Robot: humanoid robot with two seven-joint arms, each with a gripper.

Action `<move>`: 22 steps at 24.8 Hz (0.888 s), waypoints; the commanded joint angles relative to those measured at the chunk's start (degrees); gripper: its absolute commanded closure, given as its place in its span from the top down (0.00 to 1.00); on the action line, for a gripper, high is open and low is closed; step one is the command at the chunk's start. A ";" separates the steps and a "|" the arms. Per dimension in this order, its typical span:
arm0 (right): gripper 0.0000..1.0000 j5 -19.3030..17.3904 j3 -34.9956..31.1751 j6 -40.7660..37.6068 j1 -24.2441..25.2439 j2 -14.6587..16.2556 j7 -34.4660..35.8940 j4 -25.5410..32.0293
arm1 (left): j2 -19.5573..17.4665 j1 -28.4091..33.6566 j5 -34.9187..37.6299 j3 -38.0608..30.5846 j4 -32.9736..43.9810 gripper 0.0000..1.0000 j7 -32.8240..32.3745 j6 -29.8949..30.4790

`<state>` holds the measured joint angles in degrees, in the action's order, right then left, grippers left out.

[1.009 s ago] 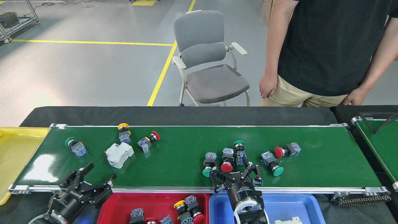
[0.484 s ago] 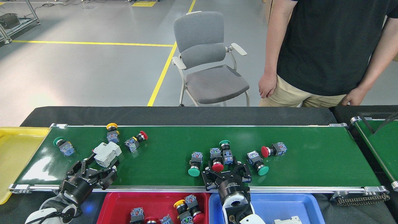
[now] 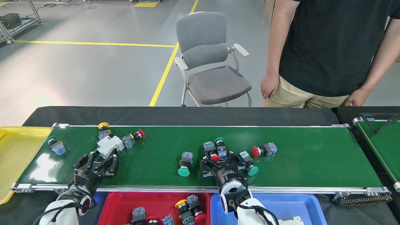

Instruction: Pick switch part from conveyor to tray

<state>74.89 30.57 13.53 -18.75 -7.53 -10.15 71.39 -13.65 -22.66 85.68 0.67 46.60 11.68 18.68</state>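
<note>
Since a second ago both our arms reached onto the conveyor (image 3: 297, 162); left gripper (image 3: 101, 157) closing on the white breaker (image 3: 109, 146), lower left; right gripper (image 3: 222, 160) wide around the red-capped switch (image 3: 214, 157), mid-frame; no grasp yet

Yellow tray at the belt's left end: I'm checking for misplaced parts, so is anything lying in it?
No, the yellow tray shows only bare yellow surface in its visible part.

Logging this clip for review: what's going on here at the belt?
A two-armed robot is picking switch parts off the green conveyor. Its left gripper is closing on a white breaker; its right gripper is open around a red-capped pushbutton. Neither has gripped yet. A person stands watching behind the belt.
</note>
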 commanded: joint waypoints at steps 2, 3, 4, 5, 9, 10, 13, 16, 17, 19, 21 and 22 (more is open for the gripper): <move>0.52 -0.45 -0.34 -7.72 4.86 3.66 0.05 10.25 | -0.59 1.04 -0.07 0.21 1.38 0.06 0.45 -0.05; 0.52 -1.15 -0.25 -11.24 7.76 5.15 -0.04 14.21 | -0.85 1.92 -0.07 0.21 2.87 0.06 0.45 -0.05; 0.52 -1.68 -0.25 -15.63 11.01 6.39 -0.22 17.81 | -0.94 3.32 -0.07 0.21 4.98 0.06 0.45 0.04; 0.53 -1.77 -0.25 -19.07 13.66 7.00 -0.57 20.28 | -0.94 4.64 -0.07 0.21 7.10 0.06 0.54 0.39; 0.86 -1.85 0.54 -29.97 18.93 5.95 -1.80 23.18 | -1.29 9.48 -0.34 -2.07 17.20 0.06 0.54 7.24; 1.00 -1.85 1.25 -30.41 19.02 4.89 -3.03 23.18 | -1.29 10.45 -0.34 -3.13 19.05 0.06 0.54 8.03; 1.00 -1.94 1.51 -30.58 18.84 4.19 -4.61 23.97 | -1.82 13.08 -0.34 -4.18 22.74 0.06 0.45 11.64; 1.00 -2.03 -0.60 -30.49 18.75 4.63 -4.61 24.41 | -1.73 15.72 -0.34 -4.80 25.91 0.06 0.45 12.69; 1.00 -2.03 -2.01 -30.49 18.75 4.54 -4.61 24.67 | -1.64 16.25 -0.34 -4.80 26.78 0.06 0.36 12.69; 1.00 -2.03 -6.58 -30.14 18.49 4.28 -4.52 27.13 | -1.56 17.04 -0.34 -4.80 28.37 0.07 0.19 12.78; 0.98 -2.03 -15.09 -29.97 18.58 3.84 -4.26 28.63 | -1.03 17.30 -0.25 -4.45 29.95 0.07 -0.08 12.78; 0.98 -2.03 -18.34 -29.97 18.49 3.58 -4.00 28.54 | -0.77 17.39 -0.16 -4.18 30.83 0.07 -0.16 12.78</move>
<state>73.05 15.17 -16.81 0.55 -3.29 -15.02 98.97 -14.49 -4.81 85.62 -3.56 75.82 11.42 31.29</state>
